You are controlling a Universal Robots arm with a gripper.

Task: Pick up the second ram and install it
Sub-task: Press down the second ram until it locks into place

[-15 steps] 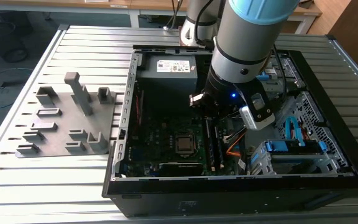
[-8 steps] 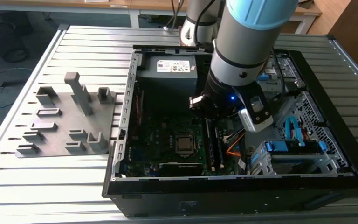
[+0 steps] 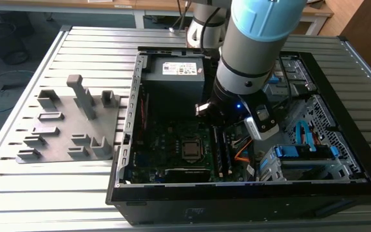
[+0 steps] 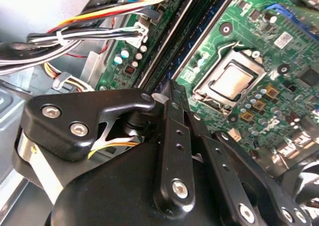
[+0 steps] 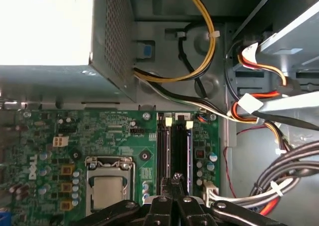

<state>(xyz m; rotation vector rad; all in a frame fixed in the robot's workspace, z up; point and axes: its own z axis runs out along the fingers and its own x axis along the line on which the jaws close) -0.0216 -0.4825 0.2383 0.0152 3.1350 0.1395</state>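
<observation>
The end effector (image 5: 175, 180), fingers pinched nearly together, sits over the board's slots with the ram (image 5: 189, 154) beneath it, seemingly seated in its slot. Pressing straight down, evenly along the stick, should latch both clips (image 5: 189, 124)

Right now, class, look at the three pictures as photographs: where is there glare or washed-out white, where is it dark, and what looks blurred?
First wrist view: the power supply top is blown out white. Exterior view: the case front wall is deep black, and the arm close to the camera looks soft. Second wrist view: the gripper linkage nearest the lens is dark and slightly blurred.
</observation>
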